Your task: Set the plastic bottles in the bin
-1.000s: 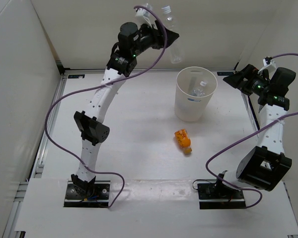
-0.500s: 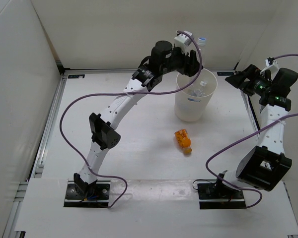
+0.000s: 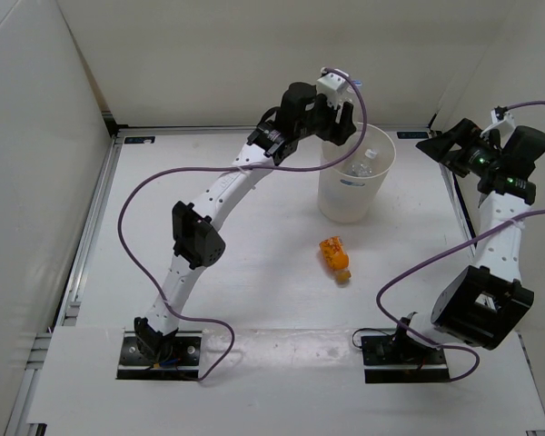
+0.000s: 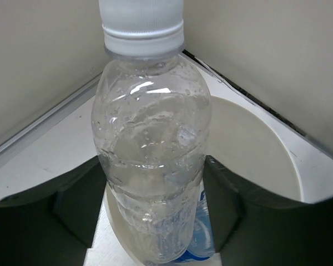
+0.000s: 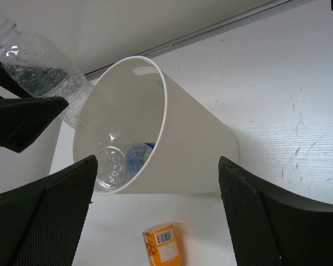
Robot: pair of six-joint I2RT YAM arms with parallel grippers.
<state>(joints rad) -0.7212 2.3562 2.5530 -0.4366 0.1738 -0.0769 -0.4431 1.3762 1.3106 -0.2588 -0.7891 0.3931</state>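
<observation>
My left gripper (image 3: 343,123) is opening around a plain clear bottle (image 4: 152,155) with a white cap, letting go of it at the far left rim of the bin (image 3: 354,195). In the right wrist view the bottle (image 5: 39,66) is tilted, with its base at the bin's mouth. The white bin (image 5: 194,144) stands upright and holds a clear bottle (image 5: 108,166) with a blue label (image 5: 137,152). The orange bottle (image 3: 335,257) lies on the table in front of the bin, also in the right wrist view (image 5: 164,249). My right gripper (image 3: 434,143) is open and empty, raised to the right of the bin.
White walls close the table on the left, back and right. A metal rail (image 3: 254,132) runs along the back edge. The bin's rim (image 4: 255,149) lies right below the bottle in my left gripper.
My left arm has swung right from the back wall, carrying the clear bottle to the bin's rim and lowering it. The right arm has barely moved.
</observation>
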